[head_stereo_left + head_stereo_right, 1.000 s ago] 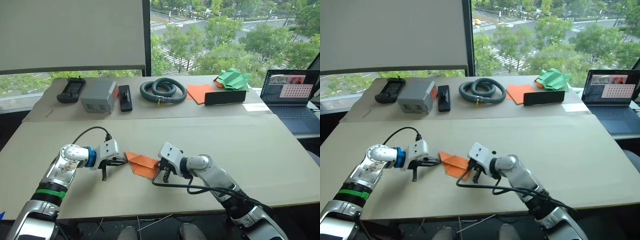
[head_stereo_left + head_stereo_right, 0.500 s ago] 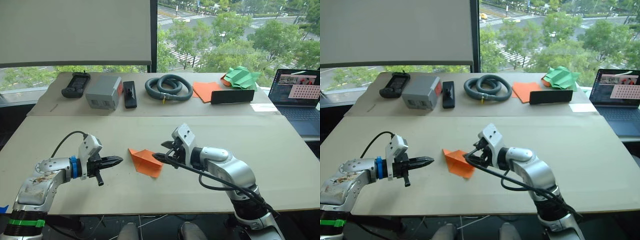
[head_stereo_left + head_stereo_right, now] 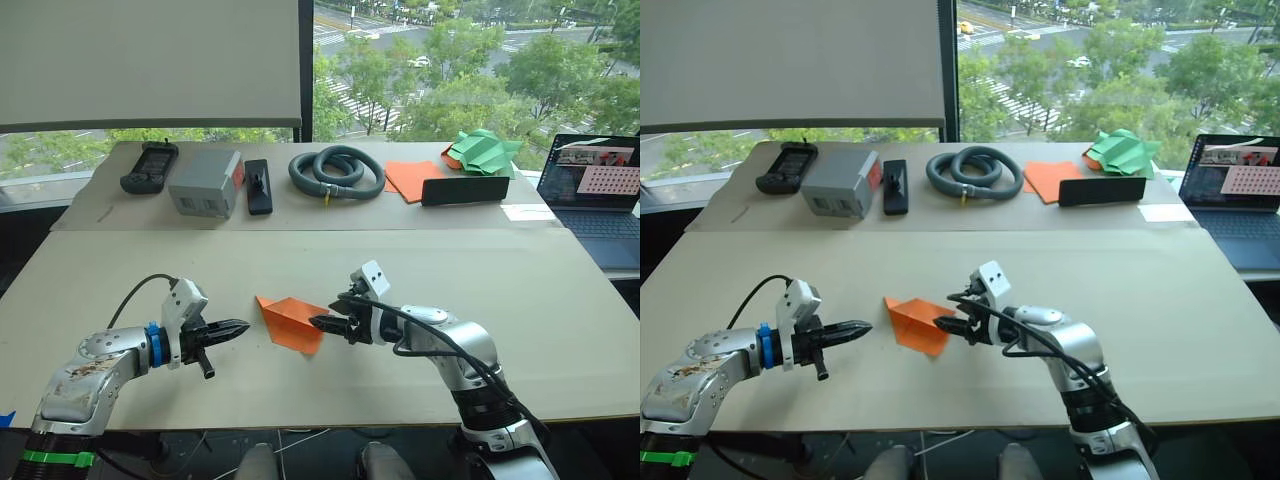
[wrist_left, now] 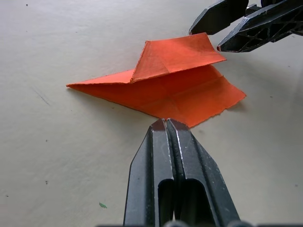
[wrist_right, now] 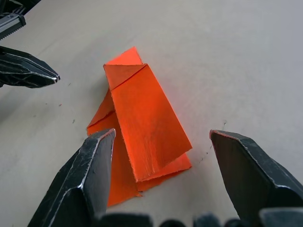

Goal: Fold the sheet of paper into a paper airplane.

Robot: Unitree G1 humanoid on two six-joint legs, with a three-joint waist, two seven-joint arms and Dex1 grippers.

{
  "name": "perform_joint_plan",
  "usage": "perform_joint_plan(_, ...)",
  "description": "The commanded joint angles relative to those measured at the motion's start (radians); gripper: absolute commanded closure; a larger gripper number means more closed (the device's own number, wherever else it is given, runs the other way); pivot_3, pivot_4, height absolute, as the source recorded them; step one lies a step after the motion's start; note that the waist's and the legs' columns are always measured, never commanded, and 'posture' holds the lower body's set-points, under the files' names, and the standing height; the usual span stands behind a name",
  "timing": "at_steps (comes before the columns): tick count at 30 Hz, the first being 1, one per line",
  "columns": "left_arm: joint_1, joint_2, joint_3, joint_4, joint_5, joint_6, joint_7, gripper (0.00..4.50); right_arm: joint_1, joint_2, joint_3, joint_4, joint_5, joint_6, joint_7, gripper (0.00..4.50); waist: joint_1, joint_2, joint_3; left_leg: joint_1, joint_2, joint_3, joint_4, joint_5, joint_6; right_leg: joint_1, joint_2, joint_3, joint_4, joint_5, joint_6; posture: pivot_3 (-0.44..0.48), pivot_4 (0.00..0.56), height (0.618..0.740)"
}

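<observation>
sheet of paper (image 3: 291, 322): orange, lying on the near bench between the two claws, touched by neither; partly folded, pointed corner toward the left arm, one flap lifted off the lower layer.
progress: judged midway; nose folds in, wings not formed, not yet a finished plane; flap needs pressing flat, then wing folds.
room: big window with trees and a road outside, white blind (image 3: 150, 60) over its left part.
bench (image 3: 520, 290): wide pale top, bare near the paper; second bench (image 3: 90, 210) behind, along the window.
far bench items: laptop (image 3: 590, 185), grey hose coil (image 3: 335, 175), grey box (image 3: 205, 185), green paper shape (image 3: 480, 152), smooth orange sheets (image 3: 410, 180), black handset (image 3: 148, 166).
right claw (image 3: 324, 323): fingers spread apart, empty, tips just beside the paper's raised edge.
left claw (image 3: 240, 328): fingers pressed together, empty, pointing at the paper, near but apart.
</observation>
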Motion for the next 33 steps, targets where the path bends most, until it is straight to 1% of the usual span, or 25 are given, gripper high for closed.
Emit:
perform_joint_plan(1, -0.012, 0.011, 0.017, -0.057, -0.025, 0.009, 0.015, 4.41, -0.015, 0.008, -0.016, -0.014, 0.044, -0.021, 0.015, 2.01, -0.001, 0.0, 0.0, 0.0, 0.0, 0.0, 0.0, 0.0, 0.0, 0.0, 0.0, 0.0, 0.0, 0.0, 0.0, 0.0, 0.15, 0.714)
perform_joint_plan(3, -0.014, 0.012, 0.02, -0.069, -0.03, 0.019, 0.023, 4.41, -0.017, 0.008, -0.012, -0.01, 0.049, -0.024, 0.013, 2.75, -0.002, 0.0, 0.0, 0.0, 0.0, 0.0, 0.0, 0.0, 0.0, 0.0, 0.0, 0.0, 0.0, 0.0, 0.0, 0.0, 0.15, 0.714)
perform_joint_plan(7, -0.021, 0.016, 0.023, -0.078, -0.041, 0.033, 0.036, 4.41, -0.021, 0.012, -0.009, -0.01, 0.058, -0.031, 0.01, 4.07, -0.002, 0.0, 0.0, 0.0, 0.0, 0.0, 0.001, 0.0, 0.0, 0.0, 0.0, 0.001, -0.001, 0.0, 0.0, 0.0, 0.15, 0.714)
perform_joint_plan(8, -0.023, 0.017, 0.023, -0.079, -0.043, 0.035, 0.04, 4.41, -0.022, 0.012, -0.009, -0.012, 0.059, -0.03, 0.01, 4.47, -0.001, 0.0, 0.0, 0.0, 0.0, 0.0, 0.001, 0.0, 0.0, 0.0, 0.0, 0.001, -0.001, 0.0, 0.0, 0.0, 0.15, 0.714)
perform_joint_plan(12, -0.037, 0.014, 0.022, -0.072, -0.051, 0.039, 0.052, 4.41, -0.025, 0.011, -0.01, -0.034, 0.058, -0.052, 0.011, 4.47, -0.001, 0.0, 0.0, 0.0, 0.0, 0.0, 0.001, 0.0, 0.0, 0.0, 0.0, 0.001, -0.001, 0.0, 0.0, 0.0, 0.15, 0.714)
perform_joint_plan(16, -0.075, -0.005, 0.032, -0.047, -0.071, 0.053, 0.07, 4.41, -0.064, 0.003, -0.021, -0.113, 0.054, -0.12, 0.013, 4.47, -0.001, 0.0, 0.0, 0.0, 0.0, 0.0, 0.001, 0.0, 0.0, 0.0, 0.0, 0.001, 0.0, 0.0, 0.0, 0.0, 0.15, 0.714)
perform_joint_plan(19, -0.093, -0.008, 0.034, -0.028, -0.076, 0.05, 0.074, 4.41, -0.1, -0.032, 0.001, -0.166, 0.003, -0.22, 0.014, 4.47, -0.001, 0.0, 0.0, 0.0, 0.0, 0.0, 0.001, 0.0, 0.0, 0.0, 0.0, 0.001, 0.0, 0.0, 0.001, 0.0, 0.15, 0.714)
perform_joint_plan(21, -0.111, -0.015, 0.045, -0.013, -0.091, 0.052, 0.081, 4.41, -0.139, -0.062, 0.024, -0.22, -0.054, -0.339, 0.014, 4.47, -0.001, 0.0, 0.001, 0.001, -0.001, 0.0, 0.001, 0.0, 0.0, 0.0, 0.0, 0.001, 0.0, 0.0, 0.001, 0.0, 0.15, 0.714)
perform_joint_plan(23, -0.119, -0.014, 0.053, -0.006, -0.104, 0.052, 0.081, 4.41, -0.151, -0.2, 0.193, -0.254, -0.314, -0.64, 0.041, 4.47, 0.0, 0.0, 0.001, 0.001, -0.001, 0.0, 0.001, 0.0, 0.0, 0.0, 0.0, 0.001, 0.0, 0.0, 0.001, 0.0, 0.15, 0.714)
perform_joint_plan(25, -0.114, -0.012, 0.055, -0.008, -0.109, 0.049, 0.079, 4.41, -0.144, -0.296, 0.317, -0.238, -0.506, -0.854, 0.041, 4.47, 0.0, -0.001, 0.0, 0.001, -0.001, 0.0, 0.001, 0.0, 0.0, 0.001, 0.0, 0.001, -0.002, 0.0, 0.001, 0.0, 0.15, 0.714)
perform_joint_plan(27, -0.11, -0.014, 0.058, -0.013, -0.114, 0.051, 0.079, 4.41, -0.136, -0.343, 0.381, -0.187, -0.637, -0.988, 0.002, 4.47, -0.001, -0.002, 0.0, 0.002, -0.001, 0.0, 0.001, 0.0, -0.001, 0.001, 0.0, 0.001, -0.002, 0.0, 0.001, 0.0, 0.15, 0.714)
perform_joint_plan(30, -0.104, -0.016, 0.062, -0.028, -0.132, 0.061, 0.078, 4.41, -0.134, -0.414, 0.477, -0.043, -0.916, -1.194, -0.132, 4.47, -0.002, -0.003, 0.001, 0.002, -0.001, 0.001, 0.001, 0.0, -0.001, 0.001, 0.0, 0.002, -0.003, 0.0, 0.001, 0.0, 0.15, 0.714)
perform_joint_plan(31, -0.1, -0.015, 0.064, -0.031, -0.138, 0.062, 0.078, 4.41, -0.129, -0.423, 0.499, 0.002, -0.972, -1.231, -0.158, 4.47, -0.001, -0.004, 0.001, 0.002, -0.001, 0.001, 0.001, 0.0, -0.001, 0.001, 0.0, 0.002, -0.003, 0.0, 0.001, 0.0, 0.15, 0.714)
perform_joint_plan(33, -0.091, -0.011, 0.066, -0.035, -0.146, 0.064, 0.077, 4.41, -0.111, -0.425, 0.523, 0.06, -1.019, -1.282, -0.176, 4.47, 0.0, -0.004, 0.002, 0.002, -0.002, 0.001, 0.002, 0.0, -0.001, 0.001, -0.001, 0.003, -0.003, 0.0, 0.001, 0.0, 0.15, 0.714)
